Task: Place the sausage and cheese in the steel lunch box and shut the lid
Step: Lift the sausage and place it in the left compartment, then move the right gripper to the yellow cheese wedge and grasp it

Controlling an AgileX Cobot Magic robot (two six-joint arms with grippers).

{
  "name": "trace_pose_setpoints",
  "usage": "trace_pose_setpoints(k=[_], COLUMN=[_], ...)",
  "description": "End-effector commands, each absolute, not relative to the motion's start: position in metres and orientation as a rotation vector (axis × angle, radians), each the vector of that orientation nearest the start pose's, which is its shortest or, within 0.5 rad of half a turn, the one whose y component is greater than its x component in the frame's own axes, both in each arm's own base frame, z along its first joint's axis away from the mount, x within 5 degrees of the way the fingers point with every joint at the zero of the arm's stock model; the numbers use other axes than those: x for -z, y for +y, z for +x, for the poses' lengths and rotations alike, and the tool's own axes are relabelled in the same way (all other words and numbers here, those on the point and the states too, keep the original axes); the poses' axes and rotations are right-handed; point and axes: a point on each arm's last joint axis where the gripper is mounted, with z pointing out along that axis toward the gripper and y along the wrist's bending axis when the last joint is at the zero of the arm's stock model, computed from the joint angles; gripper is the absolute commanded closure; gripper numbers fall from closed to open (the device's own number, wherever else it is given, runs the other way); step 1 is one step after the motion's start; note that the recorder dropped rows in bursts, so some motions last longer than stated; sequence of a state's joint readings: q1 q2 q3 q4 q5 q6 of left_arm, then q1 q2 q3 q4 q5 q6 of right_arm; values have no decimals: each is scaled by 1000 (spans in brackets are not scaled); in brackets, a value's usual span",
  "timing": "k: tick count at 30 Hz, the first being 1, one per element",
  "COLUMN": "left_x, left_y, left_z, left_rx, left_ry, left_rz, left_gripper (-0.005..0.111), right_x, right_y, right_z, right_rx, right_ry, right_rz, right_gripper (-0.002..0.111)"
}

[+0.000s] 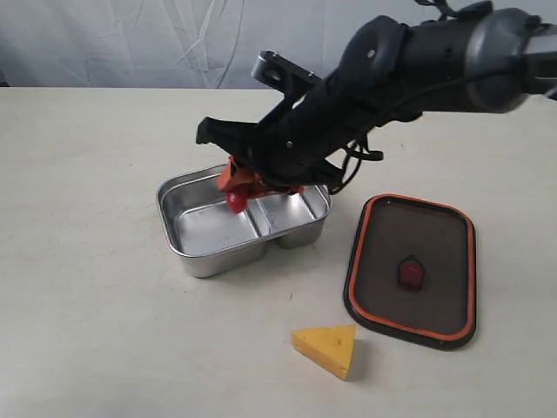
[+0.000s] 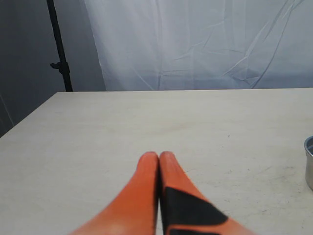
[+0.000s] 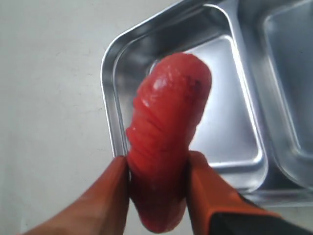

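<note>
My right gripper (image 1: 237,187) is shut on the red sausage (image 1: 235,201), which hangs above the steel lunch box (image 1: 196,254), over its larger left compartment. In the right wrist view the sausage (image 3: 168,132) sits clamped between the orange fingers (image 3: 110,191) over the box's larger compartment (image 3: 234,112). The yellow cheese wedge (image 1: 327,347) lies on the table in front of the box. The dark lid (image 1: 409,268) with its orange rim rests flat to the right of the box. My left gripper (image 2: 159,157) is shut and empty, over bare table.
The right arm (image 1: 392,70) stretches from the upper right across the box's back edge. A sliver of the box's rim (image 2: 309,166) shows in the left wrist view. A pale curtain and a dark stand pole (image 2: 58,44) lie beyond the table's far edge.
</note>
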State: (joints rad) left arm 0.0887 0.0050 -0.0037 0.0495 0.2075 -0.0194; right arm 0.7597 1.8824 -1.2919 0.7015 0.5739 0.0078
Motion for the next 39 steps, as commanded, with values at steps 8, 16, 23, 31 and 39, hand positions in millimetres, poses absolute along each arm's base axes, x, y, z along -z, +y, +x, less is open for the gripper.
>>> trace_pose_setpoints(k=[8,16,23,31,39], left_x=[-195,-195,-195,-195,-195], left_y=[6,6,6,6,6], left_z=[56,56,56,56,56], left_rx=[-94,-94,-94,-94,-94], left_ry=[1678,1678,1678,1678,1678], left_rz=[-57,-57,-57,-57,-57], left_gripper=[107,107,107,107,107], right_x=[-184,-185,-206,-287,-292], right_y=[337,338,319,273,227], right_z=[299,300,287,252,203], right_rx=[-924,-920,-740,-523,-494], right_ry=[2842,2839,2879,2751,2679], right_rz=[-533,-546,-821,-1102,-1337], right_gripper=[83,64,64,64,64])
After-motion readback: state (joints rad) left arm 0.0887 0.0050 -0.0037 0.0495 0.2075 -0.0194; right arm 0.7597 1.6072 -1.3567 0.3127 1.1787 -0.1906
